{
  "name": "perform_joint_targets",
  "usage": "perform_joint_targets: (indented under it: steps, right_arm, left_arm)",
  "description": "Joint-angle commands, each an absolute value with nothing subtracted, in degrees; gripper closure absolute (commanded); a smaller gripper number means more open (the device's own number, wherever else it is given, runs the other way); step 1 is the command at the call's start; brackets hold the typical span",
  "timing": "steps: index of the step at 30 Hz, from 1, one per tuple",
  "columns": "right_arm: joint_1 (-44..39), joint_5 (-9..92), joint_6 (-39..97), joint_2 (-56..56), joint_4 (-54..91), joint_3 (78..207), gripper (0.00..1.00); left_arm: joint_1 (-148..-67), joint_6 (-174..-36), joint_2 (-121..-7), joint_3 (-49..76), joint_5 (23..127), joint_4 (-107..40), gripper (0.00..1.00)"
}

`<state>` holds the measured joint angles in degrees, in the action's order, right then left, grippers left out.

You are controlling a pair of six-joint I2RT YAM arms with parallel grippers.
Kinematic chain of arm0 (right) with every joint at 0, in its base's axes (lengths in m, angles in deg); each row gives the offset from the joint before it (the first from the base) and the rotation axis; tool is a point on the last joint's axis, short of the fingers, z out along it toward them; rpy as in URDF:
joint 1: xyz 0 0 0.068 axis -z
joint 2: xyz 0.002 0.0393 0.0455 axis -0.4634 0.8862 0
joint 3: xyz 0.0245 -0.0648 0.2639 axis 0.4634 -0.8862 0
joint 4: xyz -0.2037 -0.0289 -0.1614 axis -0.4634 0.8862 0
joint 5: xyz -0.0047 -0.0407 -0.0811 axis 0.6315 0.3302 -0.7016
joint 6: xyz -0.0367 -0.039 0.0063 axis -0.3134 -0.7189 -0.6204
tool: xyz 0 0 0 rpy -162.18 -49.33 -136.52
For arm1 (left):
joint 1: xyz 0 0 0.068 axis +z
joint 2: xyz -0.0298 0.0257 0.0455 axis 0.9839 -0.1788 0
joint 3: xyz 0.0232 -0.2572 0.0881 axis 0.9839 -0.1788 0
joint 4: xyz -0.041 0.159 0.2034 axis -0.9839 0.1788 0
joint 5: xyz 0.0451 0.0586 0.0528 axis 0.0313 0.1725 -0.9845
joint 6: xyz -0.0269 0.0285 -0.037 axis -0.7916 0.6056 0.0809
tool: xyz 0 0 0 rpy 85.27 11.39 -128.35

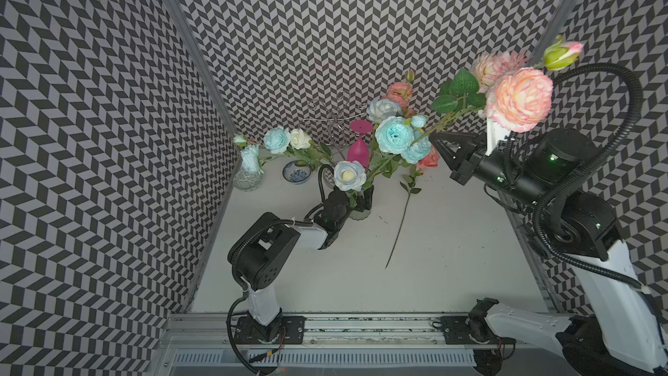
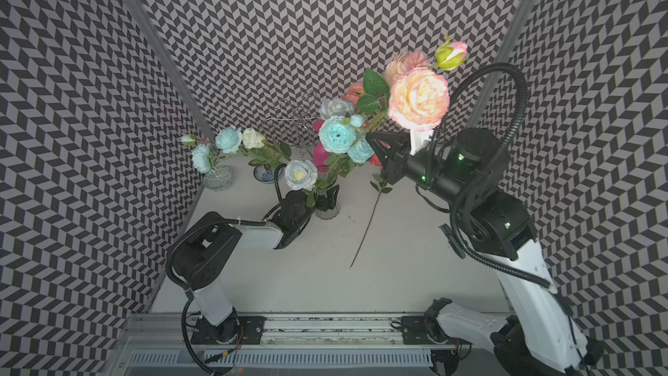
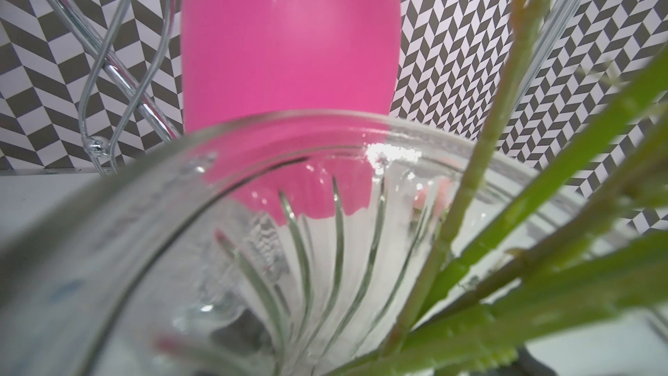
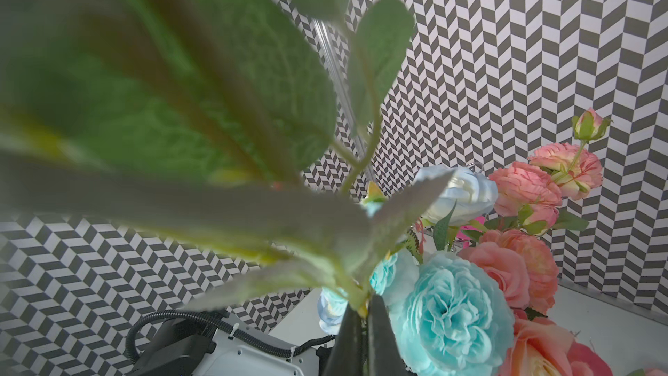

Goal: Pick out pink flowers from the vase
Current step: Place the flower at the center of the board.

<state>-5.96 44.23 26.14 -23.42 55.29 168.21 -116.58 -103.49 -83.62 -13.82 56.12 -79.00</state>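
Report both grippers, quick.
Left gripper: closed around the vase, apparently gripping it.
Right gripper: shut on the stem of a pink flower.

Black-and-grey chevrons cover the walls (image 1: 325, 30); the worktop (image 1: 452, 247) is plain white. Above the jaws of the black right gripper (image 1: 437, 141), the pink flowers (image 1: 520, 99) are peach-pink with green leaves. Beside the jaws are turquoise blooms (image 1: 394, 134); farther off, a magenta goblet (image 3: 289, 48) and the clear ribbed vase (image 3: 339, 247).
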Motion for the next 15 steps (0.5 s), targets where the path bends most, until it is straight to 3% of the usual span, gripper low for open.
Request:
perform_joint_targets:
  steps: [1, 8, 15]
  right_arm:
    - [-5.7, 44.1, 23.7, -24.8, 54.4, 169.3, 1.00]
    - [-5.7, 38.4, 21.1, -24.7, 59.7, 177.2, 1.00]
    - [-5.8, 39.6, 23.7, -24.9, 63.8, 180.4, 1.00]
  left_arm:
    - [-116.9, -106.7, -86.0, -14.3, 56.7, -71.9, 0.10]
    - [-117.0, -106.8, -86.2, -14.3, 56.9, -71.9, 0.10]
    - [-116.9, -106.9, -86.4, -14.1, 56.8, -71.9, 0.10]
